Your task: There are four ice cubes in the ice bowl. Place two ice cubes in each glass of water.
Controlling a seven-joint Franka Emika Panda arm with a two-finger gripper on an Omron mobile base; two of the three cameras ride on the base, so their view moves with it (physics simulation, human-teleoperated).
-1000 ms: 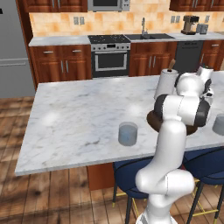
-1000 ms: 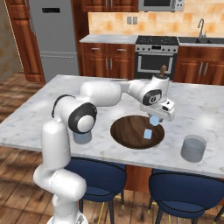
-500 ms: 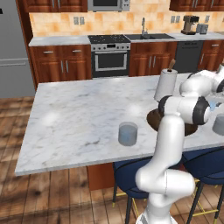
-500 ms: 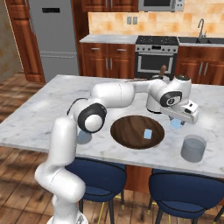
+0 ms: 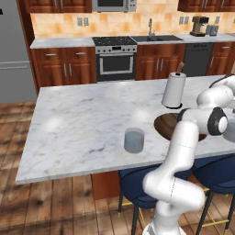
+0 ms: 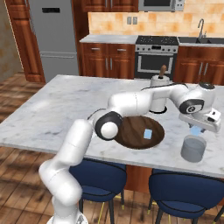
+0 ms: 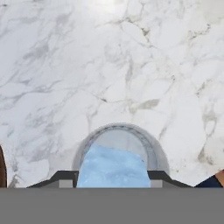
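The gripper [image 7: 112, 177] is closed on an ice cube [image 7: 114, 168], held right above a glass [image 6: 193, 148] that stands on the marble counter [image 6: 65, 103] just beside the ice bowl [image 6: 131, 136]. One more cube [image 6: 148, 133] lies in that bowl. Beyond the bowl stands a paper-towel roll [image 6: 158, 96]. A second glass [image 5: 134, 140] sits on the bowl's other side. No writing can be read.

One ice cube [image 7: 113, 168], pale blue and translucent, hangs directly above a glass of water [image 6: 193, 148], a short grey-blue tumbler standing upright on the marble. A second cube [image 6: 148, 133] lies inside the ice bowl [image 6: 131, 138], wide, shallow and dark brown, just beside that glass. The other glass [image 5: 134, 140] stands upright, also just beside the bowl.
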